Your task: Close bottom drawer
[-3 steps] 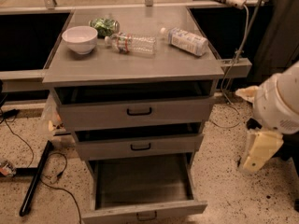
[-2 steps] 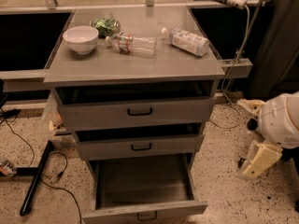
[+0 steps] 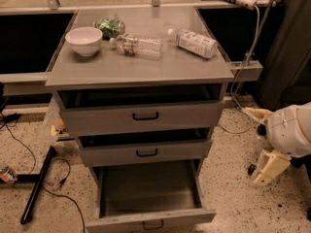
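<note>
The grey cabinet has three drawers, all partly open. The bottom drawer is pulled far out, showing its empty grey tray and a small black handle at the frame's lower edge. My gripper hangs to the right of the cabinet, about level with the middle drawer. It is apart from the cabinet and its cream fingers are spread open and empty.
On the cabinet top lie a white bowl, a green item and two plastic bottles. The top drawer is slightly open. Black cables and a black bar lie on the speckled floor at left. A cable hangs at right.
My gripper has moved down along the cabinet's right side. The drawers have not moved.
</note>
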Motion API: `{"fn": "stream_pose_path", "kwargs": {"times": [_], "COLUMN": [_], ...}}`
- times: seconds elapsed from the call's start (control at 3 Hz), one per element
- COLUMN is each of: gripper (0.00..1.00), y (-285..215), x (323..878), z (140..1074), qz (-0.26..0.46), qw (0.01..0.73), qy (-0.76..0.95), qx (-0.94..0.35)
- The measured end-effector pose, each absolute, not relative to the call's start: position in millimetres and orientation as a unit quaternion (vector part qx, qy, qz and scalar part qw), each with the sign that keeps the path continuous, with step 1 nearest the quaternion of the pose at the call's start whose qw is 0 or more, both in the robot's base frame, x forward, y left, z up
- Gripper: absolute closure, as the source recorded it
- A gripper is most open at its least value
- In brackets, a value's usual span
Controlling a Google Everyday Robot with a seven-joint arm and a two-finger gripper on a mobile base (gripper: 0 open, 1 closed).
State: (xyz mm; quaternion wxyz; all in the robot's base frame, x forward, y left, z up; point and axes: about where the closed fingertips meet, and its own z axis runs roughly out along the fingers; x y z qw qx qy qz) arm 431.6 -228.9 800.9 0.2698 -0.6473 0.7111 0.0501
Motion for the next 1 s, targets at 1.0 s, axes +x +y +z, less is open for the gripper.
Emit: {"fn": "stream_pose_path", "kwargs": {"times": [1.0], "gripper": [0.00], "y": [-195.2], "x": [426.4], "z": [656.3], "qz": [0.053], "qw": [0.244], "qy": [0.723], "qx": [-0.645]}}
